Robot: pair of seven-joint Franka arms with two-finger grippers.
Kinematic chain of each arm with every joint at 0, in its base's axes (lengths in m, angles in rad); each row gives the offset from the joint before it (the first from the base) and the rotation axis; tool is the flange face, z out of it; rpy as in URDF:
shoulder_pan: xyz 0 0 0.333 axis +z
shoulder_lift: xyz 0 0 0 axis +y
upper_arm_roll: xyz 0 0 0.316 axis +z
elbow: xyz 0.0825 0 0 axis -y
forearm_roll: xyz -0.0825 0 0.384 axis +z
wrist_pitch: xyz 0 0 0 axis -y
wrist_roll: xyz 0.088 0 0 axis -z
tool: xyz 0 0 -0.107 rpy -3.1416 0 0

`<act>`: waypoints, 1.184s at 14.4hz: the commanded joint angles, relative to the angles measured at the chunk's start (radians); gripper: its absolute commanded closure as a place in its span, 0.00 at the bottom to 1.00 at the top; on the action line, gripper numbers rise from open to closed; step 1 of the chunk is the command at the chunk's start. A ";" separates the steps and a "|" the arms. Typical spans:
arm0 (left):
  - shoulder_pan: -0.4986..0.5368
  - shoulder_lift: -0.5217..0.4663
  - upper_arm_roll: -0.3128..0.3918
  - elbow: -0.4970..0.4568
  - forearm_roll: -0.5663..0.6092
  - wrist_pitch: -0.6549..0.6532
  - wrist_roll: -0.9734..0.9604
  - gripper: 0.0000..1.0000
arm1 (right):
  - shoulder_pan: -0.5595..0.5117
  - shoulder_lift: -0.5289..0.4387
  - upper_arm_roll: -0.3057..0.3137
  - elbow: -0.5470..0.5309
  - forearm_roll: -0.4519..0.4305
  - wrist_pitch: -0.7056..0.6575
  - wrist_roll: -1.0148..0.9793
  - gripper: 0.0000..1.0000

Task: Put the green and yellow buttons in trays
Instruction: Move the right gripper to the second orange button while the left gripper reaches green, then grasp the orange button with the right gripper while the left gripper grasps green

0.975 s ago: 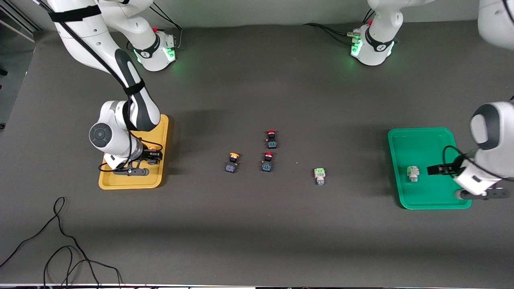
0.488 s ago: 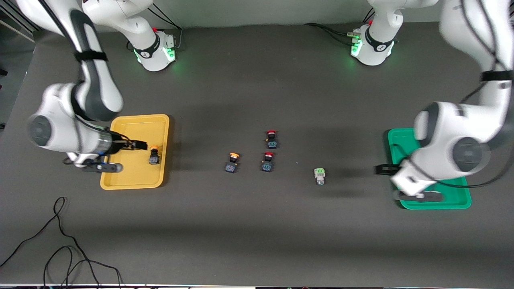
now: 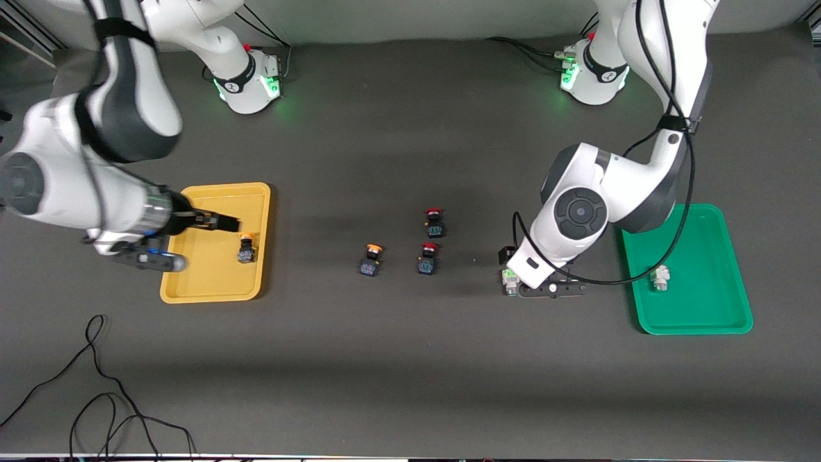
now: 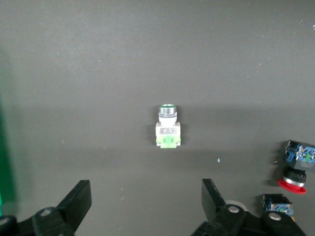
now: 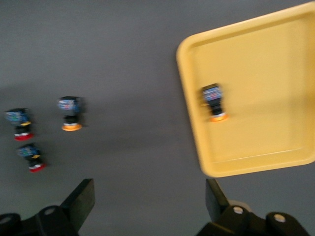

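We've got a dark matte table point(image 3: 410, 359), and the biggest things on it are two shallow plastic trays with rounded corners and raised rims: the green tray point(image 3: 699, 317) at the left arm's end and the yellow tray point(image 3: 211, 282) at the right arm's end. The left gripper point(image 4: 145, 201) hangs over a bare patch of table just beside the green tray, fingers spread wide and empty, with a loose green button point(image 4: 168, 127) lying on its side right under it; in the front view that button point(image 3: 508, 280) peeks out from under the wrist, long axis running toward and away from the front camera. The right gripper point(image 5: 150, 199) is over the yellow tray's edge, fingers apart too, nothing in them. Inside the yellow tray one yellow button point(image 3: 245, 248) lies near the rim facing the table's middle, orange cap pointing away from the front camera. The second yellow button point(image 3: 371, 259) lies on the table mid-way, same orientation. A second green button point(image 3: 659, 278) lies in the green tray; we can't tell which way it points. Two red buttons point(image 3: 431, 239), glossy caps on black bodies, sit just beside the loose yellow one.
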 commanded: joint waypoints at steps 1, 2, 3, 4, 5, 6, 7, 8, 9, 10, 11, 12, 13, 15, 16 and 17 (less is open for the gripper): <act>-0.006 0.065 0.018 0.000 -0.006 0.085 -0.013 0.00 | 0.073 0.144 -0.006 0.159 0.113 -0.007 0.152 0.00; -0.010 0.092 0.018 -0.001 -0.006 0.117 -0.014 0.00 | 0.102 0.179 -0.007 0.184 0.145 0.002 0.188 0.00; -0.012 0.119 0.018 -0.001 -0.006 0.143 -0.017 0.00 | 0.124 0.205 -0.007 0.196 0.150 0.035 0.226 0.00; -0.012 0.144 0.018 -0.002 -0.006 0.169 -0.020 0.00 | 0.144 0.222 -0.007 0.195 0.150 0.077 0.257 0.00; -0.012 0.168 0.018 -0.002 -0.006 0.195 -0.022 0.00 | 0.165 0.245 -0.007 0.188 0.150 0.115 0.265 0.00; -0.012 0.190 0.018 -0.002 -0.006 0.217 -0.022 0.00 | 0.182 0.280 -0.007 0.187 0.150 0.150 0.266 0.01; -0.012 0.196 0.020 -0.004 -0.004 0.223 -0.022 0.00 | 0.188 0.317 -0.006 0.185 0.153 0.195 0.268 0.01; -0.012 0.201 0.020 -0.010 -0.004 0.223 -0.023 0.00 | 0.190 0.348 0.009 0.184 0.158 0.238 0.268 0.01; -0.012 0.202 0.018 -0.013 -0.006 0.223 -0.028 0.00 | 0.199 0.377 0.016 0.184 0.173 0.274 0.268 0.01; -0.012 0.202 0.020 -0.016 -0.004 0.223 -0.036 0.00 | 0.201 0.406 0.017 0.184 0.190 0.304 0.268 0.01; -0.015 0.211 0.018 -0.017 -0.004 0.223 -0.048 0.00 | 0.210 0.434 0.019 0.182 0.199 0.339 0.268 0.01; -0.024 0.214 0.018 -0.017 -0.004 0.225 -0.057 0.00 | 0.222 0.467 0.019 0.179 0.205 0.376 0.268 0.01; -0.025 0.219 0.018 -0.017 -0.004 0.229 -0.062 0.00 | 0.231 0.498 0.020 0.178 0.205 0.422 0.266 0.01; -0.026 0.225 0.018 -0.017 -0.006 0.229 -0.063 0.00 | 0.250 0.555 0.034 0.178 0.207 0.485 0.266 0.01; -0.026 0.230 0.018 -0.017 -0.006 0.229 -0.063 0.00 | 0.250 0.572 0.040 0.176 0.207 0.505 0.266 0.01; -0.026 0.231 0.018 -0.017 -0.006 0.229 -0.063 0.01 | 0.250 0.584 0.052 0.176 0.207 0.513 0.266 0.01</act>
